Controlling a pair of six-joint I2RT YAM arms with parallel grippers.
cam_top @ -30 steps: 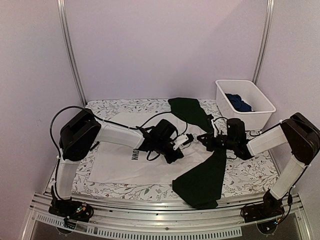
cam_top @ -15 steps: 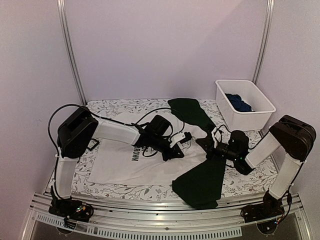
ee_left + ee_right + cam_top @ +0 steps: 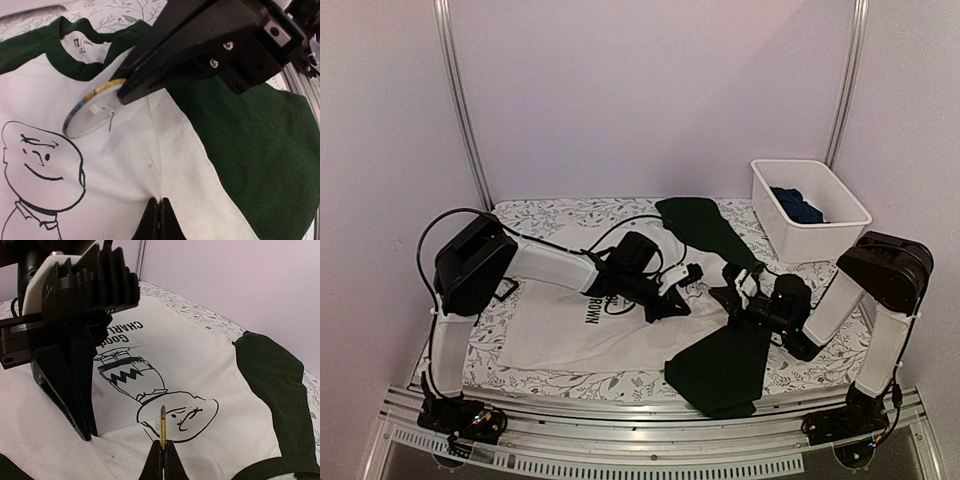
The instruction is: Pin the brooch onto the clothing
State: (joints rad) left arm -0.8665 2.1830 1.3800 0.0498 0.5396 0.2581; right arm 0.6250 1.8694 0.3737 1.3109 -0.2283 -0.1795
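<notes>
The clothing (image 3: 560, 320) lies flat on the table, a white T-shirt (image 3: 165, 150) with dark green sleeves and a cartoon boy's face (image 3: 192, 417). My left gripper (image 3: 159, 201) is shut on a small raised fold of the white cloth below the collar. My right gripper (image 3: 162, 444) is shut on the brooch (image 3: 162, 426), seen edge-on just above the shirt. In the left wrist view the brooch (image 3: 92, 112) is a round disc with a white back, its pin hanging open. It hovers a little beyond the pinched fold. In the top view both grippers (image 3: 670, 300) (image 3: 725, 293) meet over the shirt's chest.
A white bin (image 3: 840, 222) at the back right holds a dark blue garment (image 3: 798, 206). A floral-patterned cloth (image 3: 820, 350) covers the table under the shirt. The dark sleeves (image 3: 720, 365) spread toward the near edge and the back.
My right arm has swung its wrist down toward the near edge, keeping the brooch by the fold. The left gripper shifted slightly back and stays shut on the cloth.
</notes>
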